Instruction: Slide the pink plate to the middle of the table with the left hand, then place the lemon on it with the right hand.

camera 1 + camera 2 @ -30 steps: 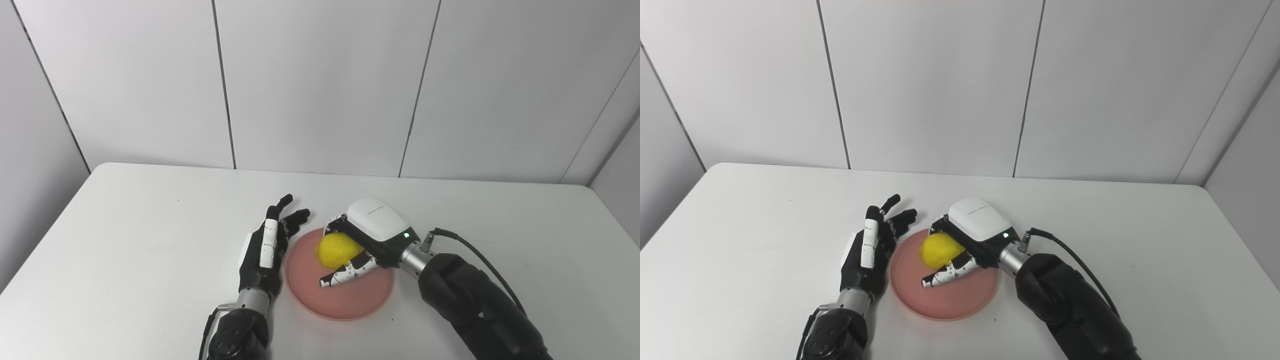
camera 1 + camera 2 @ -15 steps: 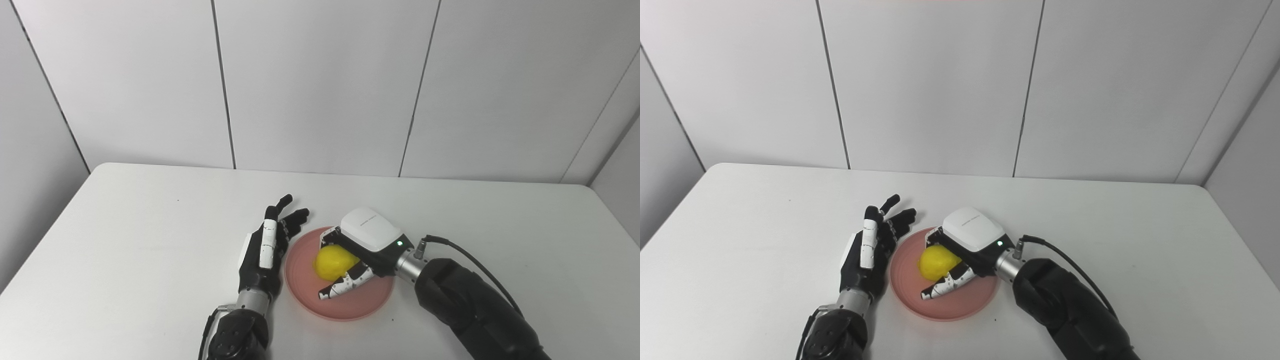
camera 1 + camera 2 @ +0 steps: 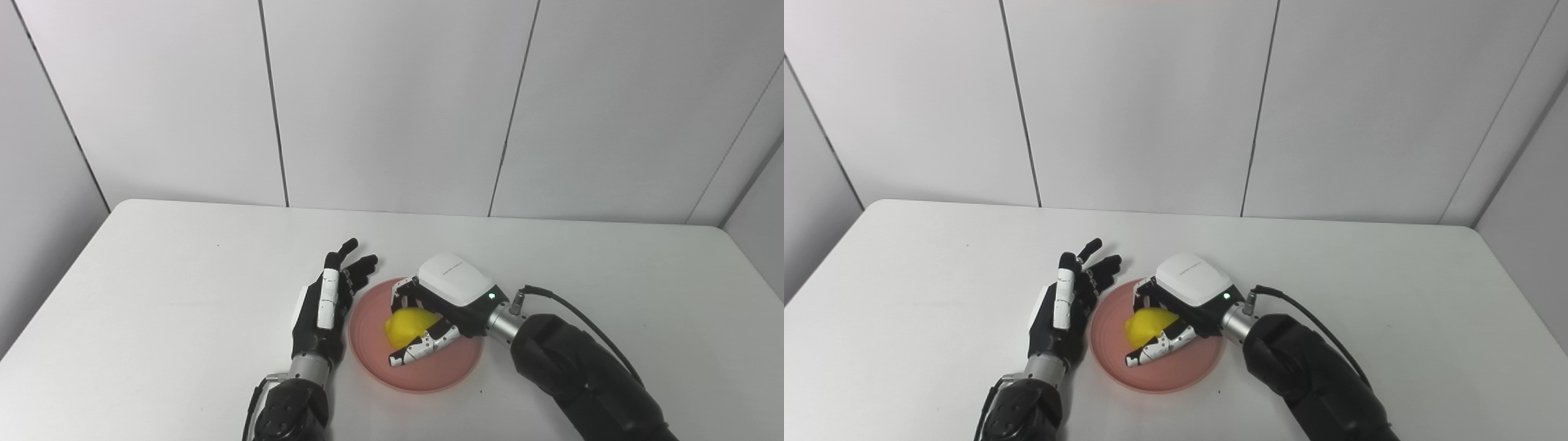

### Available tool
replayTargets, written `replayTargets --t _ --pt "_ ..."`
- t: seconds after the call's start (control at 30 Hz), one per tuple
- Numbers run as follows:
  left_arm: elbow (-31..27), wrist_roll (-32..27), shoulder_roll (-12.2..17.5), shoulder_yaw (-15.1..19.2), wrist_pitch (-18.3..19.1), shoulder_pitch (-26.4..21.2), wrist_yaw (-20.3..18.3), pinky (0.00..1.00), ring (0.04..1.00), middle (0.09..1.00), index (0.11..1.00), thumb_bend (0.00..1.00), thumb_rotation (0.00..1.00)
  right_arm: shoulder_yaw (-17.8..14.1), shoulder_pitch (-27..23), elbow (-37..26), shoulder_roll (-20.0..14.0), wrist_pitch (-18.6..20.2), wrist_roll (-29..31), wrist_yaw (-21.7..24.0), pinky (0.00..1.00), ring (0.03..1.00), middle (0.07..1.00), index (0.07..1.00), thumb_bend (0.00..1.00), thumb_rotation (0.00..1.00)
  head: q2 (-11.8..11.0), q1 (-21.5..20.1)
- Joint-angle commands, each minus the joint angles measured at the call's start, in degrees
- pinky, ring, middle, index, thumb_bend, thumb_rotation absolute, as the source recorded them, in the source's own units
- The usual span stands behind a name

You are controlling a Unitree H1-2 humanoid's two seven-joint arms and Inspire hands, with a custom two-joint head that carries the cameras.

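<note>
Lemon [image 3: 409,323] lowered onto pink plate [image 3: 429,373], right hand [image 3: 442,304] loosened, left hand [image 3: 324,306] beside rim

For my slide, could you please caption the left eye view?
Right hand sets lemon on pink plate; left hand rests open beside it.

Both cams sit side by side up at head height, angled down at the white table [image 3: 153,294] and facing the paneled back wall [image 3: 1139,104]. Pretty close in, I think. They overlap almost fully, the right eye just shifted sideways.
</note>
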Motion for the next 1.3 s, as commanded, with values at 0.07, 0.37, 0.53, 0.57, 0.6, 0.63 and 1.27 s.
replayTargets --t 0.07,0.37,0.53,0.57,0.6,0.63,1.27 --pt "1.9 -0.2 0.1 0.2 3.1 1.8 0.6 0.9 0.818 0.746 0.858 0.89 0.93 -1.1 -2.2 -2.0 -0.6 -0.2 -0.4 -1.2 0.41 0.498 0.56 0.576 0.83 0.84 0.1 0.1" --pt "2.1 0.0 0.1 0.2 3.4 1.8 0.8 0.89 0.817 0.762 0.86 0.9 0.93 -2.3 -2.1 -2.2 -0.5 0.2 0.3 -0.6 0.43 0.523 0.59 0.599 0.87 0.88 0.1 -0.2" --pt "1.9 -0.2 -0.1 0.3 3.6 1.9 0.9 0.88 0.802 0.76 0.858 0.9 0.93 -3.7 -2.1 -2.8 -0.5 -0.5 1.1 -1.8 0.41 0.512 0.583 0.613 0.89 0.97 0.1 -0.2" --pt "1.8 -0.4 -0.1 0.4 3.6 1.9 0.8 0.88 0.802 0.76 0.858 0.9 0.93 -4.1 -2.1 -2.7 -0.4 -0.9 1.4 -2.5 0.41 0.511 0.581 0.612 0.89 0.97 0.1 -0.2" --pt "1.8 -0.4 -0.1 0.4 3.7 1.9 0.8 0.88 0.803 0.759 0.858 0.9 0.93 -4.6 -1.9 -2.6 -0.3 -1.3 2.1 -3.2 0.41 0.509 0.578 0.611 0.89 0.97 0.2 -0.1" --pt "1.8 -0.2 0.0 0.3 3.5 2.0 0.9 0.91 0.803 0.747 0.857 0.91 0.93 -5.3 -1.6 -2.4 0.0 -1.6 3.2 -3.9 0.42 0.516 0.583 0.62 0.87 0.97 0.2 -0.1" --pt "2.8 -0.1 0.3 0.9 3.3 0.7 1.1 0.86 0.773 0.716 0.858 0.93 0.93 -26.2 8.9 -5.7 13.9 12.1 39.3 -6.9 0.95 0.981 0.999 0.999 0.69 1.0 0.4 -0.6"
